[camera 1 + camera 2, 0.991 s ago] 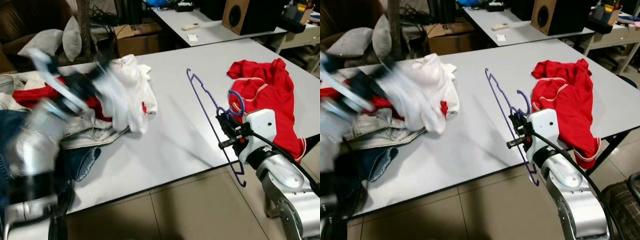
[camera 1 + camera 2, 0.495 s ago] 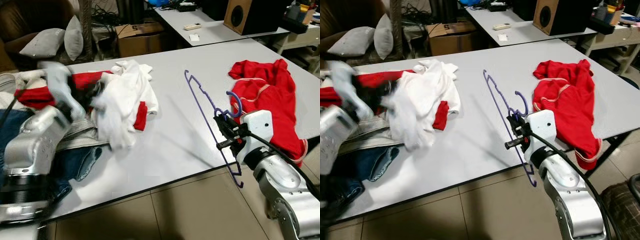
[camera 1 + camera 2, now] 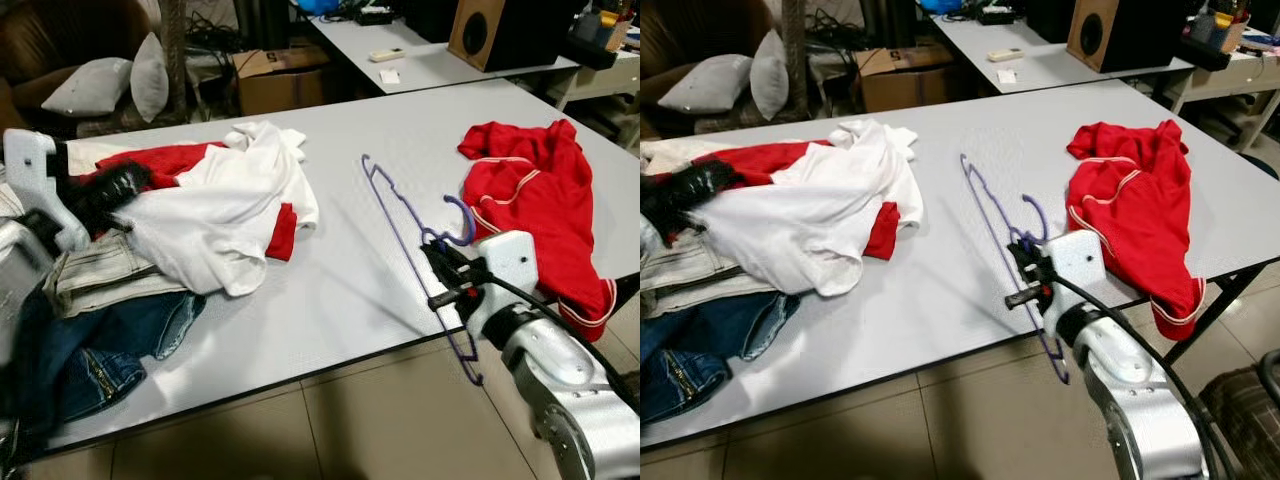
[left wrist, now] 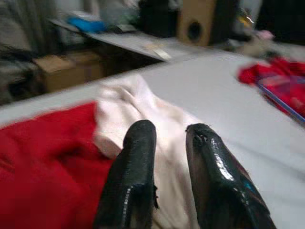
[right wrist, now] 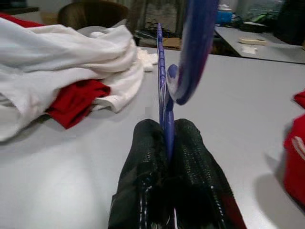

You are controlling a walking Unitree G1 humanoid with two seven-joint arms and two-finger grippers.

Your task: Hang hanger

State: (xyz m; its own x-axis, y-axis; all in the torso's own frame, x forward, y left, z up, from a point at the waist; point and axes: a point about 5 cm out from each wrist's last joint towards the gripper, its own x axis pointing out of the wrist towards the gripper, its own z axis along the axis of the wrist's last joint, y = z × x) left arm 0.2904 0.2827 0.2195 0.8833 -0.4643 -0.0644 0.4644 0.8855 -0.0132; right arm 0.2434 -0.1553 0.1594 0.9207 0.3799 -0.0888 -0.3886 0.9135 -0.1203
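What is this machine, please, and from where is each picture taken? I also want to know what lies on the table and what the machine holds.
This is a humanoid robot with two silver arms, each ending in a gripper of two black fingers. Two pictures come from a stereo camera on its head, looking down at a grey table. The other two come from cameras on the wrists, looking along the fingers.

On the table's left side lies a pile of clothes: a white shirt on top, a red garment and blue jeans. On the right side lies a red shirt.

The right gripper is shut on a purple hanger, held upright above the table's near edge. The left gripper is over the pile, fingers slightly apart, holding nothing.
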